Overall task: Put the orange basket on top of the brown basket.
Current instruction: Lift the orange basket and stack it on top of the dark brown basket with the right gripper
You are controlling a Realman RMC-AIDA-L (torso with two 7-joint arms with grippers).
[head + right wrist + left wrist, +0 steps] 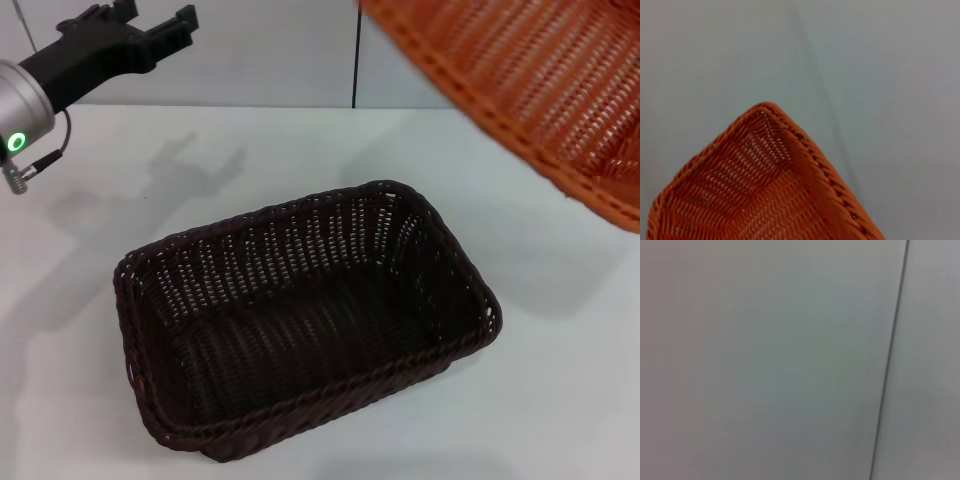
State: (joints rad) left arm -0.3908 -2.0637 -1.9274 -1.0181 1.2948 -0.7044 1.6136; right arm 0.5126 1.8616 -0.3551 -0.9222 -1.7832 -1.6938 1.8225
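The brown basket (300, 330) stands empty on the white table, in the middle of the head view. The orange basket (530, 80) hangs tilted in the air at the upper right, above and behind the brown basket's right end. Its corner also shows in the right wrist view (760, 190). My right gripper is out of view, so I cannot see its hold on the orange basket. My left gripper (155, 25) is raised at the upper left, open and empty, well away from both baskets.
The white table (90, 200) runs all around the brown basket. A pale wall with a dark vertical seam (355, 55) stands behind the table. The left wrist view shows only that wall and seam (890, 360).
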